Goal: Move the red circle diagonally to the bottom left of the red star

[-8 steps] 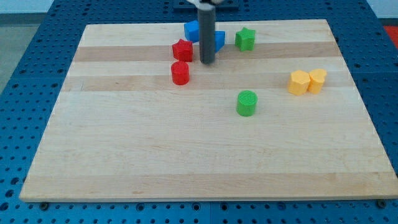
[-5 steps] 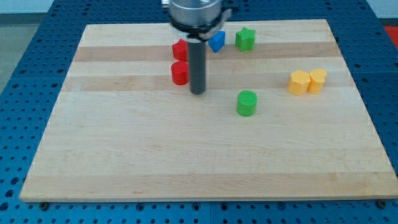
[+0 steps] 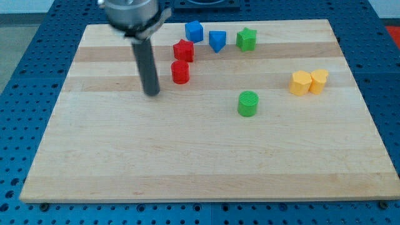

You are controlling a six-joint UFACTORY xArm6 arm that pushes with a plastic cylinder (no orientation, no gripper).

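1. My tip (image 3: 152,93) rests on the board (image 3: 206,169), to the view's left of the red circle (image 3: 180,73) and a little lower; tip and circle are apart, with bare wood between them.
2. There is no pincer on this arm, only a straight rod, so nothing can be spread, pressed together or pinching.
3. The red circle sits directly below the red star (image 3: 184,50), touching it or nearly so; it does not yet lie diagonally to the star's lower left.
4. Judged step: the circle needs a short shove toward the view's left. The tip stands on the wrong side for that, so it should pass around below the circle to its right flank.
5. To do this well, contact should be made at the middle of the circle's right side and the push kept short, or the circle will slide past the diagonal.
6. The star should not be nudged; a push angled slightly downward keeps clear of it.
7. Other blocks stand apart: blue cube (image 3: 194,30), second blue block (image 3: 217,40), green star (image 3: 246,39), green cylinder (image 3: 248,103), two yellow blocks (image 3: 309,82).
8. No containers are visible.
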